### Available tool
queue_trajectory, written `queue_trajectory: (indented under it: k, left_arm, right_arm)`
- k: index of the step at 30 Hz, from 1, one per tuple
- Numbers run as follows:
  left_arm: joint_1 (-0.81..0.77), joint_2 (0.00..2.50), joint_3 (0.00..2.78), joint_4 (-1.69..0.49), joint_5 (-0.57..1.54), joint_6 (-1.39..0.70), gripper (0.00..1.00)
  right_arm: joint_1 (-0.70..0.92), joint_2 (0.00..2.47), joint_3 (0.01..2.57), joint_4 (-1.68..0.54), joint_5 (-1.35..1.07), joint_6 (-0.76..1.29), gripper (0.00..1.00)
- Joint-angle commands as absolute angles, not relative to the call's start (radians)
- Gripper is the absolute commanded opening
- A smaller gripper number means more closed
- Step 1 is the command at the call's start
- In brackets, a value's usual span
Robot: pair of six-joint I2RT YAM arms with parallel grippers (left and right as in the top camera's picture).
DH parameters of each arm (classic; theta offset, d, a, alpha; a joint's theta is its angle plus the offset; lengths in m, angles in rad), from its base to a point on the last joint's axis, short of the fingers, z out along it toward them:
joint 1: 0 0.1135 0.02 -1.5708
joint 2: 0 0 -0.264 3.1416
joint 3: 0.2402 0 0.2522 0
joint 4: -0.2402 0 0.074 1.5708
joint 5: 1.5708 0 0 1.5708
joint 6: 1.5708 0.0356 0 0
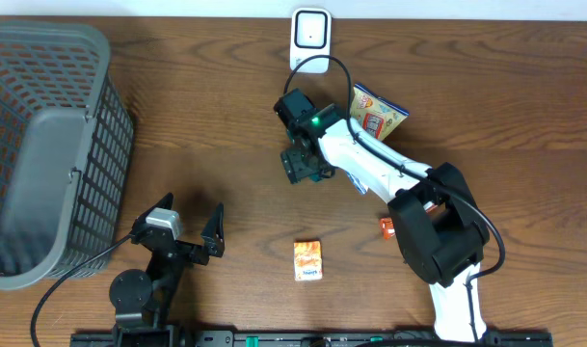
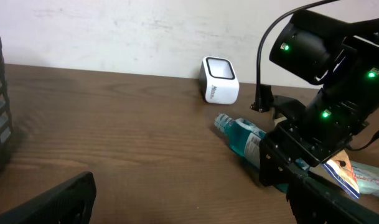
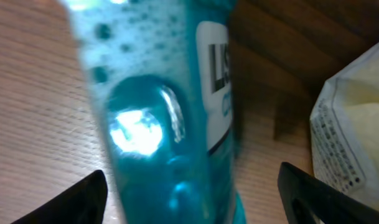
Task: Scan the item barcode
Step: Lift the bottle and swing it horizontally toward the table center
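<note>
Count, all placed off the scanner [image 1: 310, 34]:
- Scanners: 1, white.
- Baskets: 1. The grey basket [image 1: 42, 145] is well to the scanner's left.
- Bottles: 1. The blue bottle [image 2: 242, 140] is near the scanner, on its robot side.
- Bags: 1. The snack bag [image 1: 377, 113] is near the scanner, to its right.
- Boxes: 1. The orange box [image 1: 307, 260] is well apart from the scanner, toward the robot.
- Unclear kind: 1 small orange item [image 1: 386, 226], well apart from the scanner, half hidden by the right arm [image 1: 438, 231].
- Grippers: 2, the left gripper [image 1: 190, 218] and the right gripper [image 1: 306, 165].
</note>
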State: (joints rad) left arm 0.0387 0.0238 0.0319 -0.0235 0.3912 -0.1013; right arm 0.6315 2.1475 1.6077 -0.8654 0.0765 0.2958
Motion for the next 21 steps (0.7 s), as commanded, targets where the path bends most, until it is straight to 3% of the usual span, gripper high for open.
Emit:
queue_trajectory:
  k: [1,6,7,8,9,10,17,21]
  left_arm:
    - [0.04,0.023,0.004,-0.039,0.408,-0.103,0.98]
    - [0.04,0.023,0.004,-0.039,0.408,-0.102,0.98]
    - [0.04,0.023,0.004,-0.039,0.408,-0.102,0.98]
    - [0.04,0.023,0.004,-0.039,0.408,-0.103,0.98]
    - [0.04,0.023,0.004,-0.039,0.408,-0.102,0.98]
    - [0.04,0.023,0.004,-0.039,0.408,-0.102,0.98]
    - [0.04,0.023,0.004,-0.039,0.408,-0.103,0.98]
    - [0.04,0.023,0.004,-0.039,0.408,-0.103,0.98]
  right_arm:
    - [0.611,2.169,1.62,-0.86,0.075,0.268,0.77]
    - [0.601,2.218,1.62,-0.856,0.019,0.211,0.56]
    - [0.601,2.237,1.62,-0.851,-0.001,0.184,0.45]
    - [0.601,2.258,1.62,-0.856,-0.003,0.183,0.24]
    - [0.601,2.265,1.62,-0.865,-0.006,0.187,0.1]
    - [0.6,2.272,1.62,-0.872,-0.013,0.187,0.01]
    - [0.583,2.218,1.624,-0.887,-0.113,0.17,0.01]
    - [0.548,2.132,1.624,-0.919,-0.294,0.046,0.01]
